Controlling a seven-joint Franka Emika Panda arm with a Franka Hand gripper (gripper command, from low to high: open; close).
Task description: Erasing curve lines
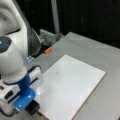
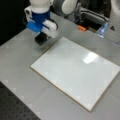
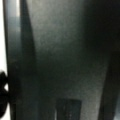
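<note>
A white rectangular board [image 1: 72,85] lies on the grey table in both front views [image 2: 75,72]. A faint small dark mark [image 1: 58,73] shows on its upper part in a front view; the curve lines do not show anywhere else. My gripper [image 1: 33,108] [image 2: 41,39], on a blue and white hand, hangs high just off the board's corner nearest the arm. A black block sits at its tip, well above the table. The wrist view shows only dark grey blur, with a white strip [image 3: 2,50] down its left edge.
A small orange object [image 1: 48,50] lies on the table beyond the board [image 2: 81,28]. A metal frame with a post [image 1: 55,17] stands behind it. A pale glare spot [image 2: 90,58] shines on the board. Black perforated matting [image 2: 15,107] borders the table.
</note>
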